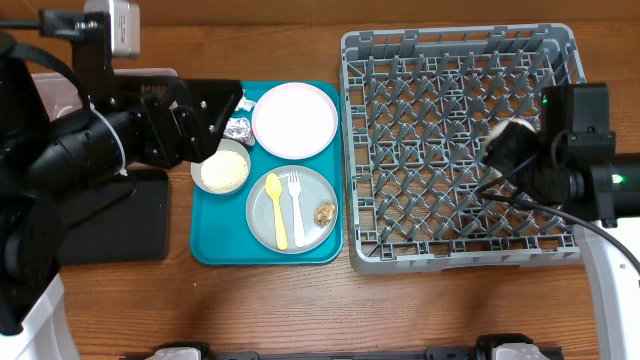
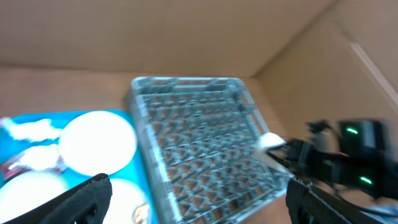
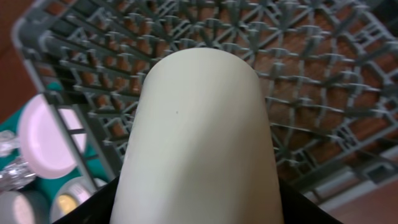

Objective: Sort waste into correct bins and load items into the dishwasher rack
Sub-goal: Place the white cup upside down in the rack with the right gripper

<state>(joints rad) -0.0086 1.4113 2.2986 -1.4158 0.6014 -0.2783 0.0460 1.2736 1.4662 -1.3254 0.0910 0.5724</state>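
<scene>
The dishwasher rack point(image 1: 460, 150) is sitting toward the right edge of the tabletop, spanning most of the way from the far edge to the near edge. The right gripper point(image 1: 503, 143) is hanging over the rack's right side, clamping the small white cup point(image 3: 199, 137) above the peg grid. Green lights are glowing on that arm.

The teal tray point(image 1: 215, 225) is lying mid-table, just left of the rack. The black tray point(image 1: 120, 225) is lying beside it toward the left edge, partly under the left arm.

On the teal tray, a pale plate point(image 1: 294, 119) is sitting at the far right corner. Nearer the near edge, a grey plate point(image 1: 312, 185) is carrying the yellow spoon point(image 1: 276, 205), the white fork point(image 1: 296, 205) and the brown lump point(image 1: 325, 213). The bowl point(image 1: 248, 170) to its left is holding white rice point(image 1: 220, 172).

The left gripper point(image 2: 199, 186) is hanging over the tray's far left corner, its fingers spread wide and gripping nothing. The foil wrapper point(image 1: 238, 128) is lying just beside it.
</scene>
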